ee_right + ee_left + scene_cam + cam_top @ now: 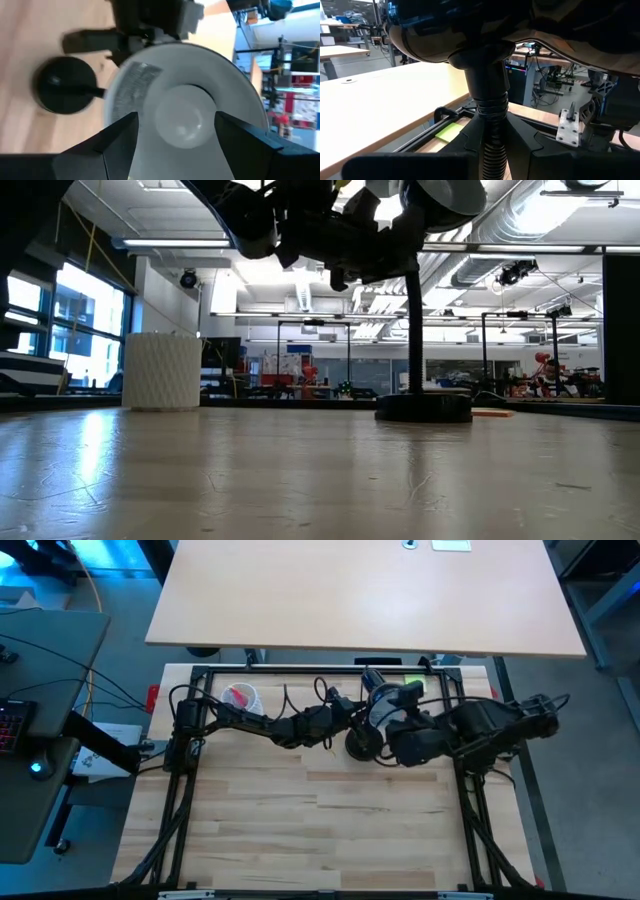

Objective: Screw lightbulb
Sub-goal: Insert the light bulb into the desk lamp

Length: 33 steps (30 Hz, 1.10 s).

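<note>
A black desk lamp stands on its round base at the table's far middle. Its shade opens toward my right gripper. The white lightbulb sits in the middle of the shade's white inside. My right gripper is open just in front of the shade. Its fingers frame the bulb in the wrist view, with a gap showing on one side. My left gripper reaches in level from the table's left and is shut on the lamp's ribbed neck below the shade. My left gripper pinches the lamp's ribbed flexible neck between its two fingers, just under the smooth collar that joins the shade. The fingers come level from the table's left side and lie across the neck. The lamp stands on its base on the table.
A white ribbed cup with pink items stands at the far left; the low view shows the cup upright. A black frame runs along the table's far edge. The near half of the wooden table is bare boards.
</note>
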{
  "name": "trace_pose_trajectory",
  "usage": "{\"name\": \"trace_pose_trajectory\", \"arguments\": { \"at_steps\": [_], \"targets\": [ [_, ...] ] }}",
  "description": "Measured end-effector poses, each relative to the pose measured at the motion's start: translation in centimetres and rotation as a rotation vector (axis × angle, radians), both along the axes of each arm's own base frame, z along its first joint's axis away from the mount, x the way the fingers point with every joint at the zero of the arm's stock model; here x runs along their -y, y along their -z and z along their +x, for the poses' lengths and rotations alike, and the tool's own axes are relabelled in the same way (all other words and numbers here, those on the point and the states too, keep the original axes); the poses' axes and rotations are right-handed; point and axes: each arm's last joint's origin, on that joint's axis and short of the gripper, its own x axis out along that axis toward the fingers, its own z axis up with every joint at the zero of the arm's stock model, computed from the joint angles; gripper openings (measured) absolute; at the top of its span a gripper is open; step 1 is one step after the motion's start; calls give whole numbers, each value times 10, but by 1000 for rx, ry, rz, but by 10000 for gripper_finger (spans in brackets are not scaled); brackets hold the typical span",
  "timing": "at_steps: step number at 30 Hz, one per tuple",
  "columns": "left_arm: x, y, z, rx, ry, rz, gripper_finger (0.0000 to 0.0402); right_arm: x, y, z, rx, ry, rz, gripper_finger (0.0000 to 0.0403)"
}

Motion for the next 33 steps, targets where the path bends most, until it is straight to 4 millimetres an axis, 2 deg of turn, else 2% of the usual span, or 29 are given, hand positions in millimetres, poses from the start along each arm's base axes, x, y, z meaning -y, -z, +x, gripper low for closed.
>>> {"name": "trace_pose_trajectory", "arguments": {
  "at_steps": [4,9,19,27,30,33],
  "targets": [
    [0,0,0,2,0,0,44,1,1,5,9,37,-133,259],
    [0,0,0,3,0,1,44,6,9,12,-91,-16,-46,259],
    [-1,0,0,3,-1,1,44,15,20,28,-249,-40,-221,259],
    [-1,0,0,3,-5,1,44,20,25,34,-375,-102,-274,259],
    [-1,0,0,3,-6,1,44,23,25,34,-371,-86,-270,259],
    [-1,0,0,3,-10,1,44,27,25,35,-295,0,-225,259]
  ]
}}
